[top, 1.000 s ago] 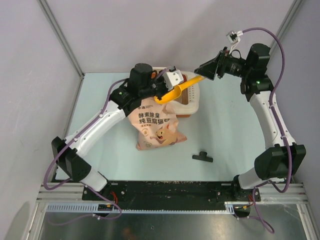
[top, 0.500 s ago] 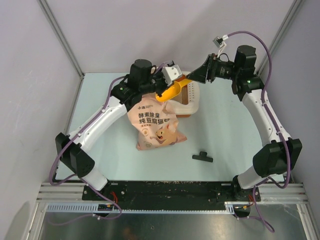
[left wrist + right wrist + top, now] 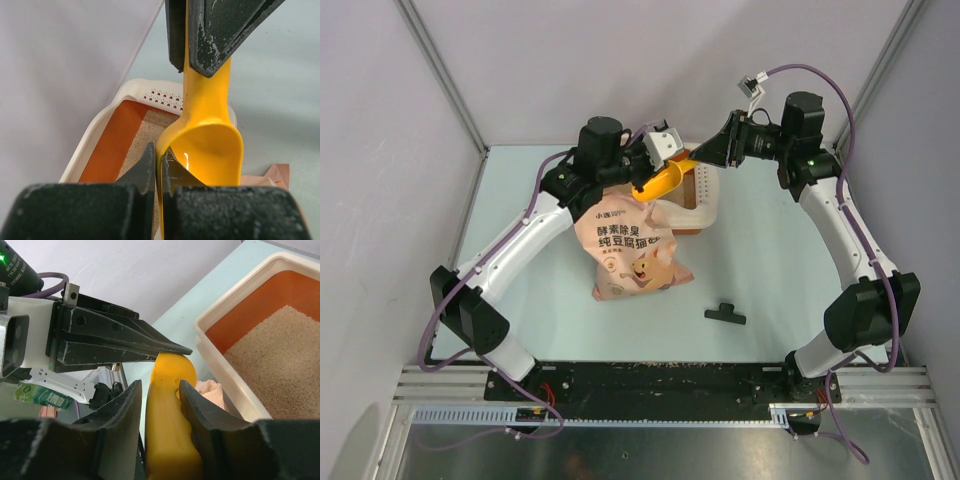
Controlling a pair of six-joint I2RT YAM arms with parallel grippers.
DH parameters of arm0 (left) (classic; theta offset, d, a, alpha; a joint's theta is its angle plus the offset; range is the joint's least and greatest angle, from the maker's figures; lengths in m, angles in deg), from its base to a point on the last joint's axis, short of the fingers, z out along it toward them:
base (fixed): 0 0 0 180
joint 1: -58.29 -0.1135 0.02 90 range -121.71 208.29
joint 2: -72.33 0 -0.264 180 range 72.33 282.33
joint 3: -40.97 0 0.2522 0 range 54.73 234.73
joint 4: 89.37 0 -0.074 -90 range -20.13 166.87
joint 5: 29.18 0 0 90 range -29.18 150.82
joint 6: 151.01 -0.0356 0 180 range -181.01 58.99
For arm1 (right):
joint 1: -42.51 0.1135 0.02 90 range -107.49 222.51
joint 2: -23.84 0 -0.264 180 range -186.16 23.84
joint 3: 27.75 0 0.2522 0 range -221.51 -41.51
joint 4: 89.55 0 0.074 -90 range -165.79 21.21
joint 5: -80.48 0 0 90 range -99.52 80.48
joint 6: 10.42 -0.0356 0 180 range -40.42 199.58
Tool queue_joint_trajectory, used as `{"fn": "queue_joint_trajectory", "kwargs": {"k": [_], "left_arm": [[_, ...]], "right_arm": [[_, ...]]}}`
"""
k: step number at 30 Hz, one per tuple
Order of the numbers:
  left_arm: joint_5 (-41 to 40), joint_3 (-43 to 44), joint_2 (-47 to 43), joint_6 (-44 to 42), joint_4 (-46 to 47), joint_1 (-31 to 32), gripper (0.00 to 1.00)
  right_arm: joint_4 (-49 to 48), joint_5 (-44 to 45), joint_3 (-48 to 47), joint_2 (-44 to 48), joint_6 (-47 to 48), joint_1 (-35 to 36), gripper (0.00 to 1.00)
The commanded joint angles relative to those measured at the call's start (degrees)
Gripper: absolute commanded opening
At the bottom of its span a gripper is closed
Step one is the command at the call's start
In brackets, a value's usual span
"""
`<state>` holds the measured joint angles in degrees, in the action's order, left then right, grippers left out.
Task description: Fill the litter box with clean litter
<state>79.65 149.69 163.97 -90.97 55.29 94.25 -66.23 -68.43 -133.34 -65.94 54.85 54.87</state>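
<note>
Yellow scoop [image 3: 210, 145], cream litter box [image 3: 220, 361], beige litter [image 3: 280, 355]

**Camera positions: three views**

Top external: fixed above and behind my rig, looking down and forward over the whole table [image 3: 770, 270], from far off. Left wrist: rides the left gripper [image 3: 159, 161]; it looks along its own fingers, very near, onto the yellow scoop [image 3: 207, 145] and one corner of the litter box [image 3: 100, 132]. Right wrist: rides the right gripper [image 3: 160, 386]; it faces back along the same scoop, equally near, so each wrist view catches the other's fingers. Shared by all three: scoop, box rim, clean litter [image 3: 280, 355].
</note>
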Motion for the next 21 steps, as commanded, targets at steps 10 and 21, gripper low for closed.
{"fn": "queue_joint_trajectory", "kwargs": {"k": [10,21], "left_arm": [[0.2,2.2,1.4,-3.0,2.0,-1.0,0.00],[-0.7,1.9,1.5,-7.0,2.2,-1.1,0.00]], "right_arm": [[-3.3,-6.0,-0.1,0.2,-0.8,1.2,0.41],[-4.2,-8.8,0.8,-0.3,-1.0,1.2,0.37]]}}
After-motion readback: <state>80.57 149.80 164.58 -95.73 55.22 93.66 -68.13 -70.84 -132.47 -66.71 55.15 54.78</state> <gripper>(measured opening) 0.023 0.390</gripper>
